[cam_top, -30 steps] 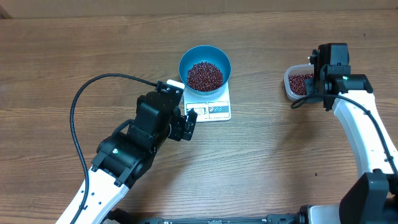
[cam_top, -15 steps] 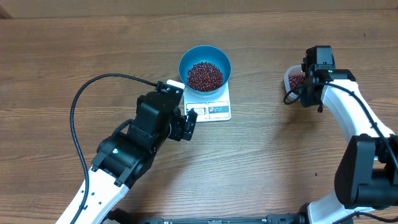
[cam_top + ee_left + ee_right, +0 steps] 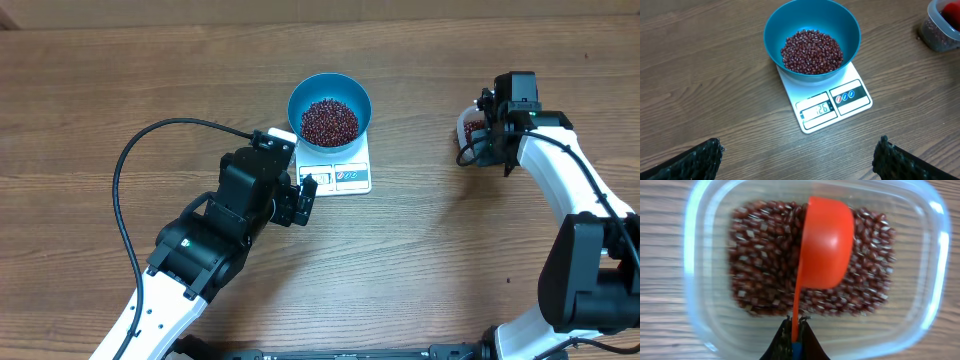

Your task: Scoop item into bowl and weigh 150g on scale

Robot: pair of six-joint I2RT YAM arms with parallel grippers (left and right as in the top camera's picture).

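A blue bowl [image 3: 330,108] of red beans [image 3: 811,51] stands on the white scale [image 3: 345,177], whose display [image 3: 815,109] reads about 126. My left gripper [image 3: 797,159] hangs open over bare wood just in front of the scale, nothing between its fingers. My right gripper [image 3: 795,330] is shut on the thin handle of an orange scoop [image 3: 827,242]. The scoop's bowl is turned on its side over the red beans [image 3: 765,255] inside the clear plastic tub [image 3: 700,245]. From overhead the right gripper [image 3: 494,128] covers most of that tub [image 3: 466,126].
A black cable [image 3: 130,170] loops across the table left of the left arm. The clear tub [image 3: 940,30] shows at the top right edge of the left wrist view. Bare wooden table lies between scale and tub.
The right arm swung left and turned over the tub, bringing the scoop down among the beans. Left arm, bowl and scale have not moved.
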